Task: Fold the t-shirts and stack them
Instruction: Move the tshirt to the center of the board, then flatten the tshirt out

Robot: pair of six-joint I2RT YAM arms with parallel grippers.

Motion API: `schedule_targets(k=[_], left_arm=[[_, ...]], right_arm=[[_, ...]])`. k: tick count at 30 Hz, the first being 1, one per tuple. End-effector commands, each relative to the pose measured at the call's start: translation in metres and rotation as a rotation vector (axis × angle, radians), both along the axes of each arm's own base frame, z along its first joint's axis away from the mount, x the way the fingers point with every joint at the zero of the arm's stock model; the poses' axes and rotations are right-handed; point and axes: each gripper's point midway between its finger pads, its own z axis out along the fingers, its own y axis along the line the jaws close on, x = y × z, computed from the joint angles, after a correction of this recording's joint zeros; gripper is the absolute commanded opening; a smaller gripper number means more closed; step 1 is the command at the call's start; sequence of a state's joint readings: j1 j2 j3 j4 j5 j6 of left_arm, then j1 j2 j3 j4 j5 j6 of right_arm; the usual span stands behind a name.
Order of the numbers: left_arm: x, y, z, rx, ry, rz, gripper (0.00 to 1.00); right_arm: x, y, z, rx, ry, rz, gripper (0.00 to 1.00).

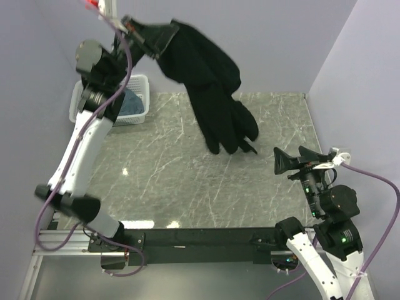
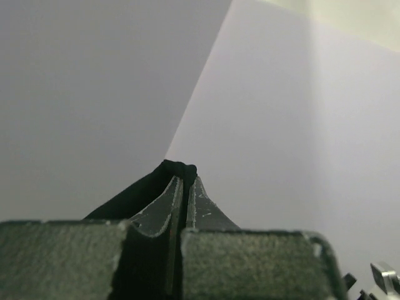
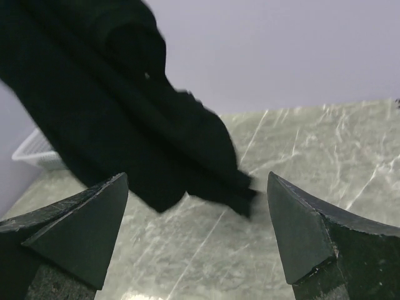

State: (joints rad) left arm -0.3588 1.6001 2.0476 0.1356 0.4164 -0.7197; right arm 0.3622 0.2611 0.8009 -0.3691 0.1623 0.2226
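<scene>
L jaws pinch black tee (image 1: 207, 84), dangling bunched

Desk: grey-green marble-patterned desk (image 1: 162, 187) with pale veins and a glossy top showing light spots.
Far left corner: white plastic lattice basket (image 1: 139, 116) stands on the desk by the wall.
Basket holds: slate-blue cloth (image 1: 132, 103).
Far middle: black cloth t-shirt (image 1: 212, 94) hangs with its lower end close over the desk; contact cannot be told.

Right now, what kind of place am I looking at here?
Probably a robotics lab test cell: bare lilac walls box in a marble-look table, with the left arm and right arm bolted along its near edge.
</scene>
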Motion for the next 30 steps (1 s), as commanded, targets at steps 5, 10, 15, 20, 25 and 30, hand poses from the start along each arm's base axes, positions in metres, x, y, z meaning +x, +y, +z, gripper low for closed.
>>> schedule_targets(k=[5,10,15,20,25,30], left_arm=[[-0.006,0.081,-0.12,0.083,0.245,0.438,0.08],[-0.006,0.177,-0.332,0.305,0.693,0.899,0.3],[-0.038,0.248,-0.406,0.361,0.881,1.034,0.64],[-0.053,0.247,-0.396,0.414,0.814,1.008,0.83],[-0.058,0.238,-0.419,0.475,0.84,0.944,0.85],[-0.061,0.23,-0.442,0.482,0.874,0.89,0.85]], right_arm=[[0.014,0.031,-0.03,-0.007,0.15,0.124,0.98],[0.034,0.055,-0.076,0.021,0.369,0.183,1.0],[0.051,0.072,-0.115,0.022,0.541,0.214,1.0],[0.068,0.106,-0.149,-0.001,0.661,0.346,1.0],[0.083,0.149,-0.188,-0.151,0.753,0.45,0.98],[0.111,0.201,-0.208,-0.178,0.79,0.56,0.88]])
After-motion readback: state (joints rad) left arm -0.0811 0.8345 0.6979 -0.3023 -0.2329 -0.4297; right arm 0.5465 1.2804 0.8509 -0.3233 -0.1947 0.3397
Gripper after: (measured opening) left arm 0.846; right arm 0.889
